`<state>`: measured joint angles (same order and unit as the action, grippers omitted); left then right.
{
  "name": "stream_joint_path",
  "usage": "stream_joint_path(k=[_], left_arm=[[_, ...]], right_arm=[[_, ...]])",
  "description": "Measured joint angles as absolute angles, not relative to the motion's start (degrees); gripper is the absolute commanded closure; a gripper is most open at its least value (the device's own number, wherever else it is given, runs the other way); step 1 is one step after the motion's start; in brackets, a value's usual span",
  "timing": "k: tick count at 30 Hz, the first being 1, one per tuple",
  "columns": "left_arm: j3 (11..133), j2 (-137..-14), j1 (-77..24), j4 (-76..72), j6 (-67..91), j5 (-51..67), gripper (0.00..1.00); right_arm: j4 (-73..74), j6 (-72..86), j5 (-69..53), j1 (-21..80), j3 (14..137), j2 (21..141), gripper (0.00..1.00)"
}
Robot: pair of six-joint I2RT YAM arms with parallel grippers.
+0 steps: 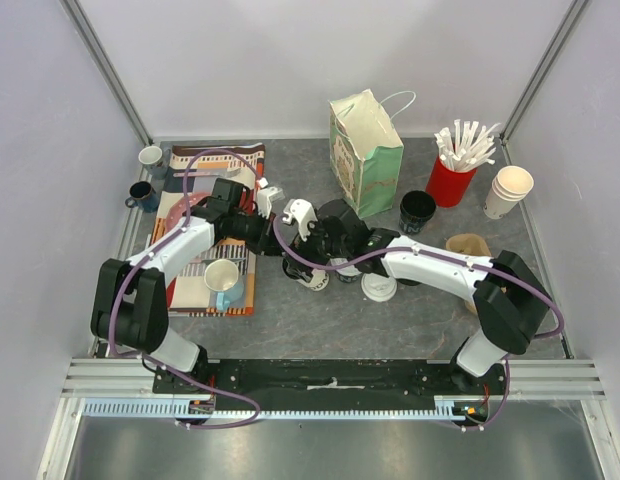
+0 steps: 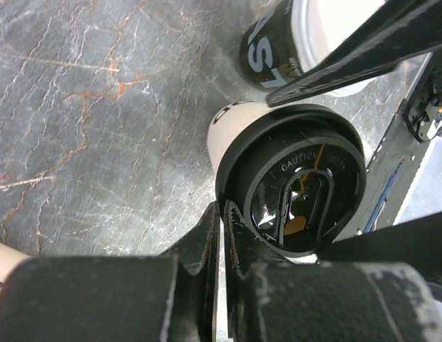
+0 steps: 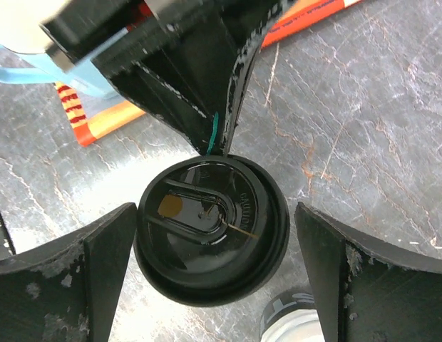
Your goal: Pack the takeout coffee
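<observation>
A pale-walled paper cup [image 2: 224, 135] with a black sip lid [image 2: 292, 185] stands on the grey table; it shows in the top view [image 1: 312, 278] and from above in the right wrist view [image 3: 210, 231]. My left gripper [image 2: 224, 214] is shut, with its tips against the lid's rim and nothing seen between the jaws. My right gripper [image 3: 215, 212] is open, with one finger on each side of the black lid and not touching it. A second cup with a white lid [image 1: 379, 287] stands just beside it [image 2: 314, 43].
A paper bag [image 1: 365, 150] stands at the back centre. A lidless black cup [image 1: 417, 210], a red cup of straws [image 1: 452, 180] and stacked paper cups [image 1: 508, 190] are at the back right. A striped mat [image 1: 240, 290] with a mug [image 1: 222, 278] lies on the left.
</observation>
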<state>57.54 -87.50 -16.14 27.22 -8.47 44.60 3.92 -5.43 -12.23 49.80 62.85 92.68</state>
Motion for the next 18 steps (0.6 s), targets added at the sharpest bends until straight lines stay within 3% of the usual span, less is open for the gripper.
stream_joint_path(k=[18], left_arm=[[57.04,-85.69,-16.14,28.75,-8.67,42.89,0.98]], right_arm=[[5.72,-4.71,-16.80,46.54,64.31,92.68,0.05]])
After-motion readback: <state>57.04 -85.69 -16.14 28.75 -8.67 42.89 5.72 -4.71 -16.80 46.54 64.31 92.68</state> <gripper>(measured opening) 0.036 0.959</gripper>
